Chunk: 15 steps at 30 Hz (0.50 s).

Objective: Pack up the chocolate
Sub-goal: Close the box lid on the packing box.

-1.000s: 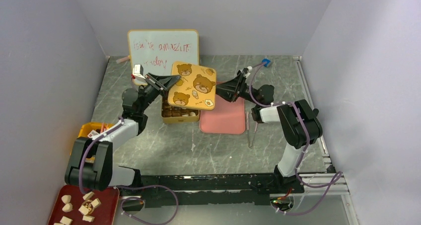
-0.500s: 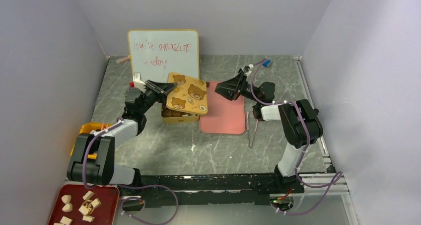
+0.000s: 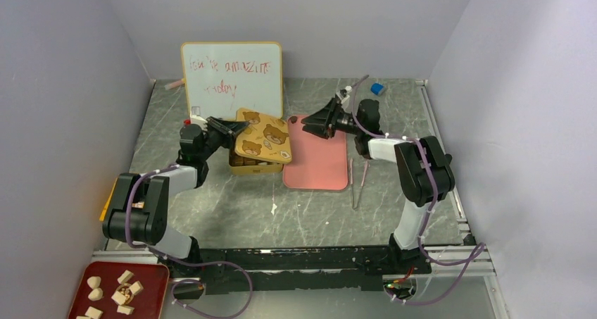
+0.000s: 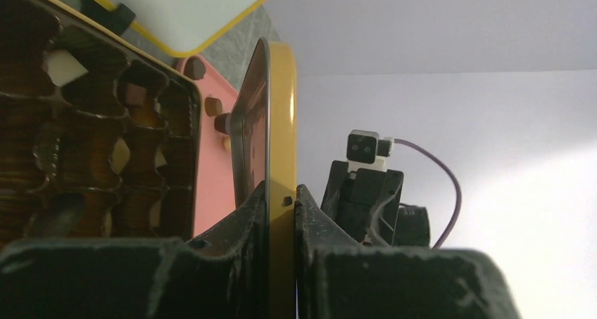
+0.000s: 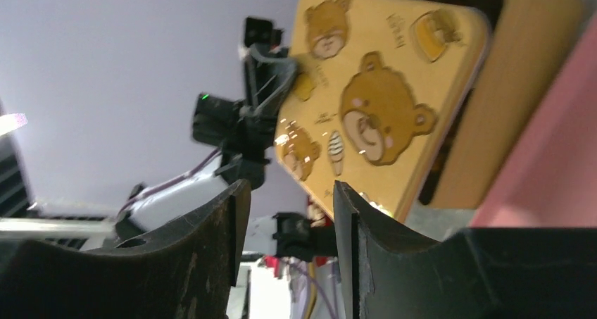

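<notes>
My left tool (image 3: 229,127) pinches the rim of the bear-printed lid (image 3: 264,134), tilted over the tin (image 3: 255,167) at centre frame, where the chocolate (image 4: 120,155) lies inside. My right tool (image 3: 308,124) hangs half-open, empty. Held by one thin edge, the lid could pivot and land skewed.

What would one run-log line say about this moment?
left gripper: shut on lid | lid: tilted over open box | right gripper: open, beside lid

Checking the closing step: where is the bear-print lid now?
Top view, left of centre: the bear-print lid is tilted over the open tin, its left edge pinched by the left gripper, beside the pink tray.
</notes>
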Available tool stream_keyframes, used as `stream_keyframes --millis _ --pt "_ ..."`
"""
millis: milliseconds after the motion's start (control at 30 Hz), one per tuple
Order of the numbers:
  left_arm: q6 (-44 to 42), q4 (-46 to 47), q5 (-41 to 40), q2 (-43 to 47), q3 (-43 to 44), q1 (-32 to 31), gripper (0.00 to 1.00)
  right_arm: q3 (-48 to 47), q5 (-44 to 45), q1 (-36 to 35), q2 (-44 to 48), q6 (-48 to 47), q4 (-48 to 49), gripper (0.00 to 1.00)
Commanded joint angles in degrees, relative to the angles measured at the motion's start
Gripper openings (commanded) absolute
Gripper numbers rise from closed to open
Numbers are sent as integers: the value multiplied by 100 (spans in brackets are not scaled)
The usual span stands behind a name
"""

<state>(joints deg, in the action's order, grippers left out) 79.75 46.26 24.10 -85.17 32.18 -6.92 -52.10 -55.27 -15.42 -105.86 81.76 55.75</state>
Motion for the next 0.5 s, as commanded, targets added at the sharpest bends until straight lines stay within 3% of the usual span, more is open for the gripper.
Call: stream_keyframes --millis 0,67,167,267,467 --pt "-318 412 76 -98 303 112 5 -1056 577 -94 320 -2922 -3663 50" --pt "-415 393 90 -141 322 149 5 -1558 1087 -191 220 -3738 -5027 47" --pt "-504 443 136 -206 332 181 5 -2138 1663 -316 -34 -4395 -6129 36" --pt "-610 444 172 -260 345 212 5 -2660 2128 -453 -357 -4885 -6900 24" --pt "-776 413 286 -345 395 259 5 -3400 3080 -798 -904 -5542 -7929 12"
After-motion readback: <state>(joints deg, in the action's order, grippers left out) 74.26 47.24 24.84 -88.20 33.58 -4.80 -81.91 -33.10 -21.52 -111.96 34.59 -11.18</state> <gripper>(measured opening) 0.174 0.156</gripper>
